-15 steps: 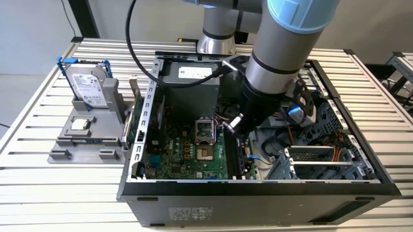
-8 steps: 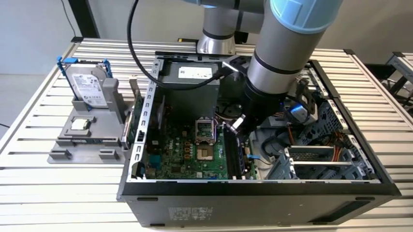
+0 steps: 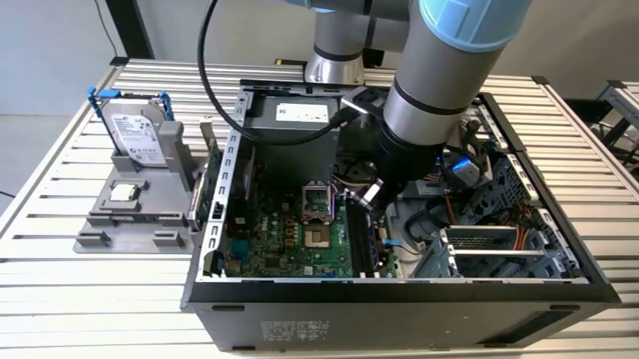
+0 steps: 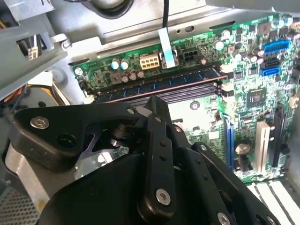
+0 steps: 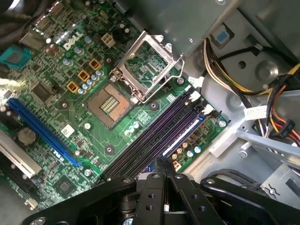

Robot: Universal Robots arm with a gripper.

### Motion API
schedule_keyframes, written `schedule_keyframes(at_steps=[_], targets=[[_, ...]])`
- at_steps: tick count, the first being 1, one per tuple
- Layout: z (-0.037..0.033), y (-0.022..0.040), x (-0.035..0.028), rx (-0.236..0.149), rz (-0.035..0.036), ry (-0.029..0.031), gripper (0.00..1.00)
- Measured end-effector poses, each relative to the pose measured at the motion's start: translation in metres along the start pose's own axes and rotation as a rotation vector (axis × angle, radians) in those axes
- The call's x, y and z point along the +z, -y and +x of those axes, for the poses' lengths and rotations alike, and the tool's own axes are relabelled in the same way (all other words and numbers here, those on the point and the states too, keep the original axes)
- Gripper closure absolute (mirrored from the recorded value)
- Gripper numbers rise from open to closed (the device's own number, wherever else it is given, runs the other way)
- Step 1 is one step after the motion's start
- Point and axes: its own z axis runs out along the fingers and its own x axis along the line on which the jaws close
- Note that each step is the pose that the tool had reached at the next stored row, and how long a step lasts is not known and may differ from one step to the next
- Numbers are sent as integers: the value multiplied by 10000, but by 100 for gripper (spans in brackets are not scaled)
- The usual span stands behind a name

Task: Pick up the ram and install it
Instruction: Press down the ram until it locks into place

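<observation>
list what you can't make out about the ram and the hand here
1. Ram seating: in the second wrist view the hand covers the nearer slots, so whether the stick is latched can't be judged.
2. Memory slots, exterior view: the arm hides their far end.
3. CPU socket pins, first wrist view: too small to check.

A counter (image 3: 60, 299) of pale metal slats spans the exterior view under even, soft light. Behind it stands a plain light wall (image 3: 50, 45) with a dark upright post (image 3: 133, 30), and grey floor (image 3: 25, 149) shows at the exterior view's left.
</observation>
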Motion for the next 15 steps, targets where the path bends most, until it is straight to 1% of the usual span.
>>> schedule_keyframes(at_steps=[7,12,15], targets=[[-22,22,-1,-620,-7,-31,100],[-22,22,-1,-1387,-17,-63,100],[-22,22,0,-1848,-13,-72,100]])
